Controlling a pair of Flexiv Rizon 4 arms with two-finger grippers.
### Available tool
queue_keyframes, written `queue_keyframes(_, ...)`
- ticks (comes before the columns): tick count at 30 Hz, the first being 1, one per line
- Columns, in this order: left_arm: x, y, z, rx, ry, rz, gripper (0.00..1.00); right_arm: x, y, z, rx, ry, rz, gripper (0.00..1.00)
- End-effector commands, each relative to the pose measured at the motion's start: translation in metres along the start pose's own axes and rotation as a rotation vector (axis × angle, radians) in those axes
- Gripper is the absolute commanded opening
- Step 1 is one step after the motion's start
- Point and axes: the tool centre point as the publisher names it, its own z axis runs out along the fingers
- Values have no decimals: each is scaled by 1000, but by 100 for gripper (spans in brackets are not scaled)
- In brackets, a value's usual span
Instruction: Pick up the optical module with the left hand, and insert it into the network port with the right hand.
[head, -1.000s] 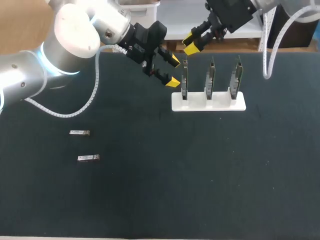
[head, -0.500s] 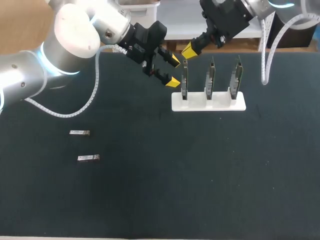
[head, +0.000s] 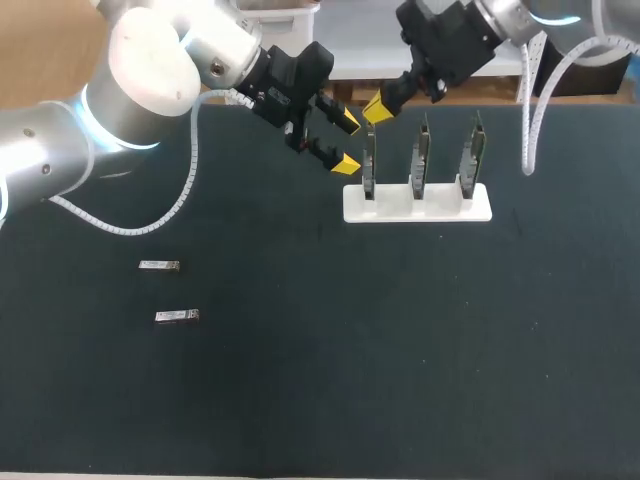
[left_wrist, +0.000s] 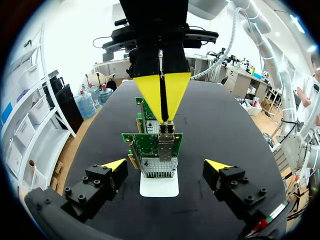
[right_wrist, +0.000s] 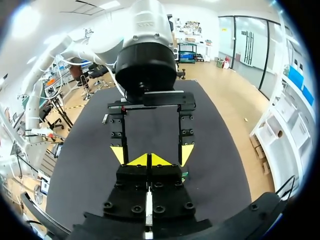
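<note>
Judging by how things lay, I was at the insertion step and close to its end. Well off to the left of my left jaws (head: 347, 142), two spare modules (head: 159, 265) (head: 177, 316) lay flat on the counter (head: 400, 350), untouched. My left jaws stood wide apart and held nothing. They hung just beside the first card (left_wrist: 150, 145) in the white rack (head: 417, 205), which stood ahead of them and clear of both fingers. At that card's upper edge a silver optical module (left_wrist: 166, 129) sat in the network port (left_wrist: 166, 145), right under my right jaws (head: 375, 108). Their yellow tips were pressed together, with the point on the module's end; whether they pinched it or only pushed, I could not tell. The next move, I judged, called for a straight, gentle press along the port until the module seated, then a lift away without tilting the card. To the right of my right jaws, two more cards (head: 421, 160) (head: 470, 158) stood upright in the same rack. The counter was a dark matte sheet, and no person reached over it.
</note>
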Motion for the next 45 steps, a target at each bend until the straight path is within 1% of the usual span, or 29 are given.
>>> queue_keyframes(1,-1,2,0,4,5,-2,100,2,-3,5,-1,7,5,0)
queue_keyframes(31,-1,2,0,4,5,-2,100,26,-9,26,-30,44,83,0)
queue_keyframes(38,-1,2,0,4,5,-2,100,23,-9,21,-26,33,87,0)
queue_keyframes(45,-1,2,0,4,5,-2,100,9,-5,8,-10,-6,56,0)
